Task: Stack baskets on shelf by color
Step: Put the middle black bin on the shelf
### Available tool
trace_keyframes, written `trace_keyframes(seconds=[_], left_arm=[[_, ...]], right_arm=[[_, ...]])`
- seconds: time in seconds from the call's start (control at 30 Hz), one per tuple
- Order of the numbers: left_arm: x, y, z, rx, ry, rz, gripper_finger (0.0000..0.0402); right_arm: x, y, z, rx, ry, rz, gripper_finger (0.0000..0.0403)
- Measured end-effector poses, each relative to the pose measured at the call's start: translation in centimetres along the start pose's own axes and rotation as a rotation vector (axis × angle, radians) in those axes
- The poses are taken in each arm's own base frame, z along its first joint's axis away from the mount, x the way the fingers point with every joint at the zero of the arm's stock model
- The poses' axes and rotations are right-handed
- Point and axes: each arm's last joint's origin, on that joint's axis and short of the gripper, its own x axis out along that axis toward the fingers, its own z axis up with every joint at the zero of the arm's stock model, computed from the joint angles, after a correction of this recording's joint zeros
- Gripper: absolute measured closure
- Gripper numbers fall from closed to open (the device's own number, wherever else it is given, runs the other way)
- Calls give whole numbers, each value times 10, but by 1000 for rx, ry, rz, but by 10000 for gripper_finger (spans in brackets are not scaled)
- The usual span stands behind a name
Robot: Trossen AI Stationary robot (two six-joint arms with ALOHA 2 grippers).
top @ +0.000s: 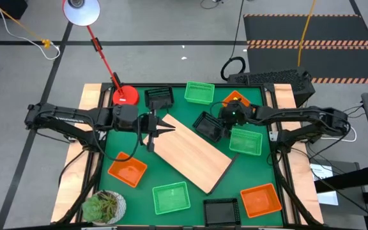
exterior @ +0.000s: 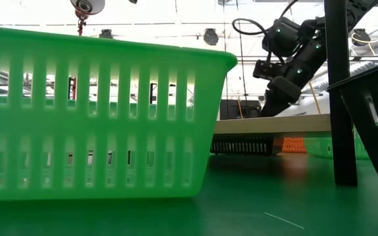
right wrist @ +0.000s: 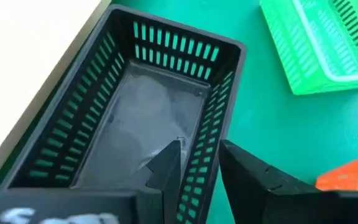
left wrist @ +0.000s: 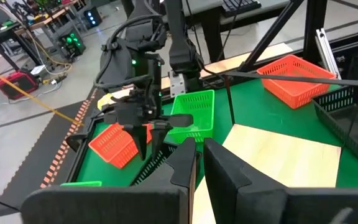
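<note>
Baskets: nine small plastic mesh-sided trays, scattered on green table mat (top: 248,174); none stacked on shelf.
Shelf: long light-wood board w/ thin black wire end frames (top: 190,153), lying diagonal mid-mat, top bare.
Black basket, right-side: small black mesh tray (right wrist: 129,118), long side just beside shelf's edge; green mesh tray (right wrist: 328,43) near its other side, mat showing between.
Open room: bare mat strip between shelf and front-row baskets (green (top: 171,197), black (top: 222,210), orange (top: 260,200)).
Writing: none legible.
Right gripper (right wrist: 201,163): above black basket's rim; fingers apart, one inside the wall, one outside; not clamping it.
Left gripper (left wrist: 199,163): over shelf's left end, fingers close together w/ narrow gap; cannot tell if it grips anything.
Red round lamp base (top: 126,96): back-left corner of mat.
</note>
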Motion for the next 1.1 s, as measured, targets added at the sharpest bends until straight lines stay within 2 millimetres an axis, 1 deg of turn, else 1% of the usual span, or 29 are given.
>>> trace_keyframes(seconds=[0.17,0.33,0.5,0.6,0.7,0.97,1.1], left_arm=[[0,0,0,-2,1,-1,366],[0,0,0,-2,1,0,366],[0,0,0,-2,0,0,366],[0,0,0,-2,-1,0,366],[0,0,0,-2,-3,0,366],[0,0,0,-2,-1,0,366],[0,0,0,-2,-1,0,366]], right_arm=[[7,0,-3,-15,34,1,309],[13,-4,-6,-2,63,-12,324],[14,-8,-7,14,68,-24,347],[13,-9,-5,27,44,-30,354],[11,-10,-1,39,12,-52,344],[9,-10,-2,38,17,-53,288],[9,-10,-4,37,36,-50,281]])
